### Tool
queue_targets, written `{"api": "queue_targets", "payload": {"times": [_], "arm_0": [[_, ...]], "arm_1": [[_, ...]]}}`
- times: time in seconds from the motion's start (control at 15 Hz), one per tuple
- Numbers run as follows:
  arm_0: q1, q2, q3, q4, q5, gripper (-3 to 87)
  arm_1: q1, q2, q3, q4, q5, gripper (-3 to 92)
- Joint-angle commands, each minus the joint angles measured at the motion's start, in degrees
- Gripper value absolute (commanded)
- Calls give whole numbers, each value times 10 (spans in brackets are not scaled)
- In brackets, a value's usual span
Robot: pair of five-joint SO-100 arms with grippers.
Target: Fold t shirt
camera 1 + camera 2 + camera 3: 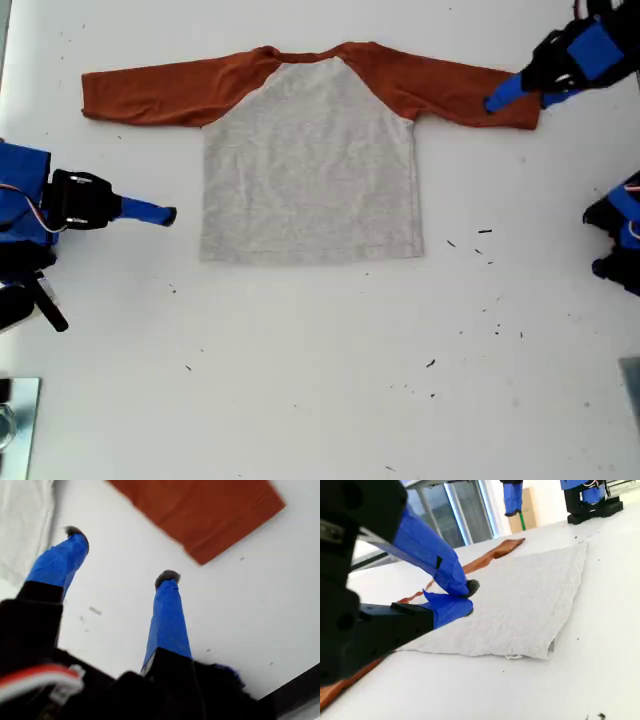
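Observation:
The t shirt (pixel 310 170) lies flat on the white table, grey body toward the camera, both rust-orange sleeves spread wide; no black print shows. My first gripper (pixel 497 102) hangs open at the sleeve end on the exterior view's right. Its wrist view shows the gripper (pixel 121 555) over bare table, just short of the orange cuff (pixel 215 515). My second gripper (pixel 165 214) is shut on nothing, a little off the shirt's body on the exterior view's left. Its wrist view shows the gripper (pixel 469 597) in front of the grey cloth (pixel 530 600), near the hem corner.
An arm base (pixel 620 240) stands at the exterior view's right edge. A metal object (pixel 15 420) sits in the exterior view's lower-left corner. Small black specks (pixel 485 232) dot the table below the shirt.

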Motion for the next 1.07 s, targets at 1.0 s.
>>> {"api": "queue_targets", "payload": {"times": [1.0], "arm_0": [[24,4,5,0,-7,-2]], "arm_1": [[146,-141,2,-205,-179,32]]}}
